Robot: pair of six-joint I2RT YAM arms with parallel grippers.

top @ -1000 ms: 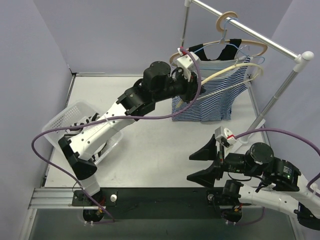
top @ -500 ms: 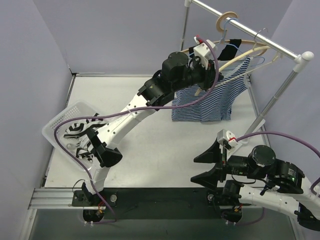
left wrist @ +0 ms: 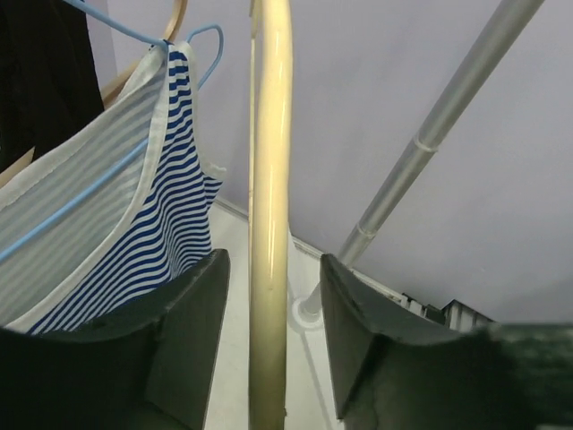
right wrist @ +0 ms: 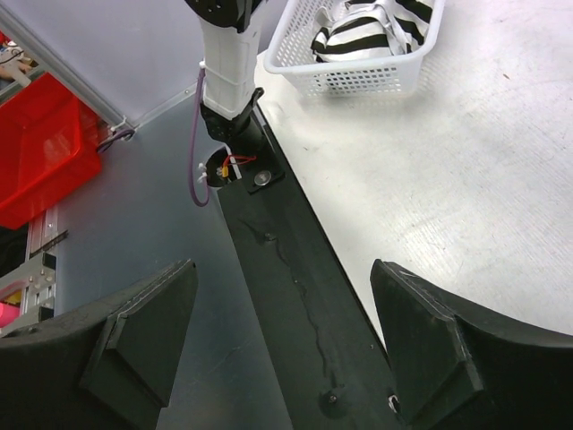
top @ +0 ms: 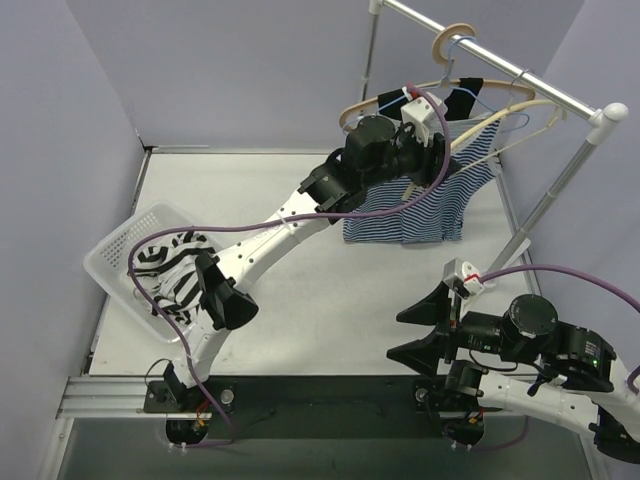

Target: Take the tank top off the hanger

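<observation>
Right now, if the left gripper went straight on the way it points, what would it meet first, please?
Probably the cream hanger: its arm lies between the open jaws of the left gripper. Behind it comes the rack pole, though depth is unclear.

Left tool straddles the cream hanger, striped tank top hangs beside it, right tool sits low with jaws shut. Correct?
No: on the right tool the jaws stand wide open, with nothing between them, as the right wrist view shows. The rest holds.

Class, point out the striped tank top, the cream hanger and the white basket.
striped tank top (top: 405, 215), top external view, lower front.
cream hanger (left wrist: 270, 224), left wrist view, arm's middle.
white basket (right wrist: 358, 81), right wrist view, near wall.
</observation>
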